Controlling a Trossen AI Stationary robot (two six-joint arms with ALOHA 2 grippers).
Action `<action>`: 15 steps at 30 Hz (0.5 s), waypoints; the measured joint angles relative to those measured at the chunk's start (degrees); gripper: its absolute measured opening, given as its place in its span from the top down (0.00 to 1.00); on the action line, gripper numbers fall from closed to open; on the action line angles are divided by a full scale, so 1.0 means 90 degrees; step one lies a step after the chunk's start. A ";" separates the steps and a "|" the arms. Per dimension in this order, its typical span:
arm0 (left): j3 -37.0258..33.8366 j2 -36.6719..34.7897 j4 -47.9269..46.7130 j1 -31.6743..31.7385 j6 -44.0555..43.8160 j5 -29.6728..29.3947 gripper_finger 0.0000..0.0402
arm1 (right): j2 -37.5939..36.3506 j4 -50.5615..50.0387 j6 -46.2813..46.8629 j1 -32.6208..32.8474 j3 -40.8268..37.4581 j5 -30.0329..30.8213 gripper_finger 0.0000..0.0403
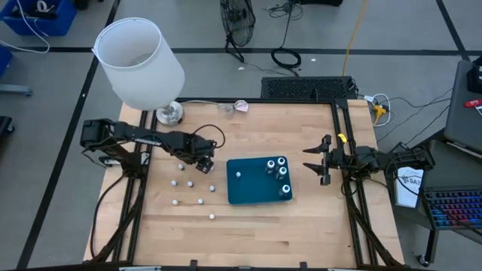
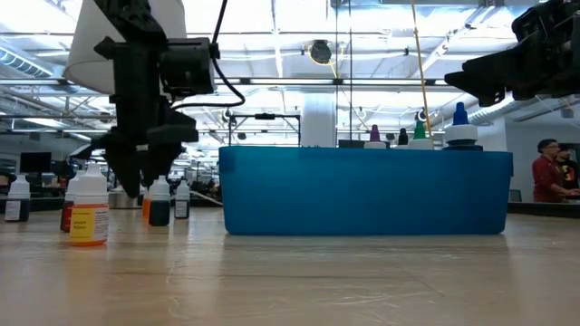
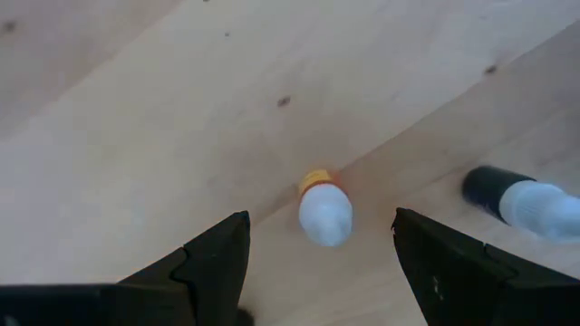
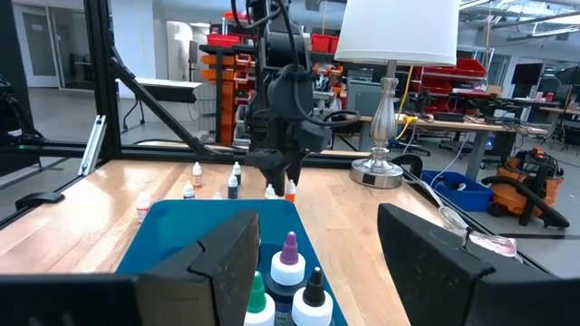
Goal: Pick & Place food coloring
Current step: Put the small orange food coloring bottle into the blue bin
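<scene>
Left gripper (image 1: 203, 161) over wooden tabletop (image 1: 248, 218) at nine o'clock of teal tray (image 1: 248, 192), fingers (image 3: 208, 263) spread wide around an upright orange-banded food coloring bottle (image 3: 323, 210), not touching it; other bottles (image 1: 188, 192) scattered at seven o'clock; five bottles (image 1: 277, 172) inside tray; right gripper (image 1: 322, 159) at three o'clock, fingers apart, empty.

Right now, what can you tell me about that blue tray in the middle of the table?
The tray is a deep, teal-blue rectangle with plain walls, plastic by its look. It lies on the wooden table, slightly askew to its edges. Small bottles stand upright along its right side, one more near the left. No gripper touches it.
</scene>
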 joint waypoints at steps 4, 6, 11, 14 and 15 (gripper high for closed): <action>-0.0099 0.0000 0.0237 0.0005 0.0158 0.0003 0.32 | -0.0001 0.0000 0.0000 0.0001 0.0000 -0.0002 0.47; -0.0100 0.0000 0.0238 0.0005 0.0158 0.0003 0.32 | -0.0001 0.0000 0.0002 -0.0001 0.0000 -0.0001 0.47; -0.0103 0.0000 0.0223 0.0005 0.0165 -0.0022 0.32 | -0.0001 0.0000 0.0002 -0.0001 0.0000 0.0000 0.47; -0.0103 0.0000 0.0225 0.0005 0.0188 -0.0034 0.32 | -0.0001 0.0000 0.0001 0.0000 0.0000 0.0000 0.47; -0.0103 0.0000 0.0224 0.0005 0.0212 -0.0053 0.32 | -0.0001 0.0000 0.0002 0.0000 0.0000 0.0000 0.47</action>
